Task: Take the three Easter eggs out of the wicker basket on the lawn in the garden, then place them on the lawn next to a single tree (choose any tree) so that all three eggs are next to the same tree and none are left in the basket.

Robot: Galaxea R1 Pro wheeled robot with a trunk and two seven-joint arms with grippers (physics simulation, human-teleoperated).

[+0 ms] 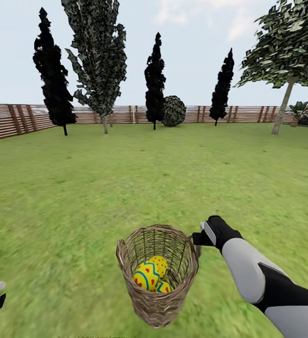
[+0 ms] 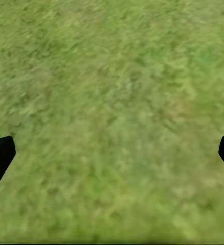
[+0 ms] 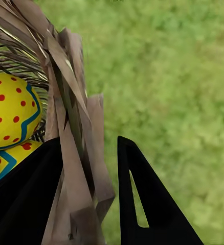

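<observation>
Closed the right gripper [image 3: 91, 204] on the rim of the wicker basket [image 1: 157, 300], one finger inside the wall and one outside, with the basket tilted over the lawn [image 1: 125, 178] and the Easter eggs [image 1: 149, 276] just inside that inner finger, two plainly seen and a sliver of a third, so none taken out yet. Left the left gripper [image 2: 112, 155] spread wide with only grass between its fingers, holding nothing. Stood well short of any tree [image 1: 285, 101] by the far fence [image 1: 13, 119]; judged the whole job of moving eggs undone.
</observation>
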